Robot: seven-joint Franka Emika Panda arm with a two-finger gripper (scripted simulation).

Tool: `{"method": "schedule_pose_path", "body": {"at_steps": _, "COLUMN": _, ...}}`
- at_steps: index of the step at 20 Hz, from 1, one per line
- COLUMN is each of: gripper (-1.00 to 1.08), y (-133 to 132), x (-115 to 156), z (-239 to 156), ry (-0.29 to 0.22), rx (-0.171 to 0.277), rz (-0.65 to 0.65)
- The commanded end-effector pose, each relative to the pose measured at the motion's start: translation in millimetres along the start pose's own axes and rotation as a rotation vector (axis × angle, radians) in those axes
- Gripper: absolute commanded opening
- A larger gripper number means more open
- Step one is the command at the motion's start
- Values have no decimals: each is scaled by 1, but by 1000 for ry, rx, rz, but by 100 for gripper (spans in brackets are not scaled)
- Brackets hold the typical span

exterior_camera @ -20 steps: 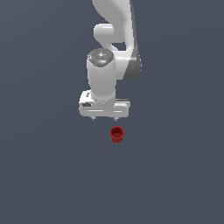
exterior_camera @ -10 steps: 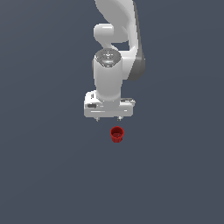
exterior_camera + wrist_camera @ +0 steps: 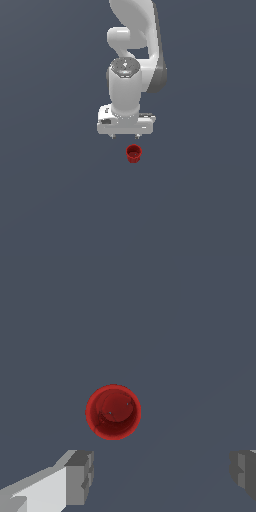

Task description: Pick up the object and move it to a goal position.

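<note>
Cup (image 3: pixel 133 153) first, nearest of all: small, red, standing upright on the floor, its sides ribbed and narrowing a little toward the base. Seen from the wrist view it (image 3: pixel 113 412) is a round rim with a darker hollow inside and a couple of pale specks on the bottom. It sits free, touching nothing. Just behind it, at about 11 o'clock in the exterior view, hangs the gripper (image 3: pixel 125 135), white, much broader than the cup, its two short fingers (image 3: pixel 80 477) spread wide with nothing between them; the cup lies ahead of the gap, not inside it. Behind that rises the arm (image 3: pixel 132 50), white with grey joints. Floor (image 3: pixel 50 200) is plain slate grey, flat and featureless, with no walls or edges to be seen.
</note>
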State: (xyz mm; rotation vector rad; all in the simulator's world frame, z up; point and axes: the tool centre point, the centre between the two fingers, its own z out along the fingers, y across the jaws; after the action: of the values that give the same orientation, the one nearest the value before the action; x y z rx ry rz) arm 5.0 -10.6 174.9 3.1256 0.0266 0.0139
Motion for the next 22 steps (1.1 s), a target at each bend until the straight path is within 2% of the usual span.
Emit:
{"method": "schedule_pose_path", "body": {"at_steps": 1, "gripper": 100, "y": -2, "x": 0, "z": 3, "ry": -1, "rx": 1, "rz": 24}}
{"method": "schedule_pose_path", "body": {"at_steps": 9, "gripper": 100, "y": -9, "x": 3, "z": 17, "ry": -3, "rx": 8, "rz": 162}}
{"method": "schedule_pose_path", "body": {"at_steps": 22, "gripper": 100, "y": -27, "x": 7, "z": 52, "ry": -11, "rx": 14, "rz": 497}}
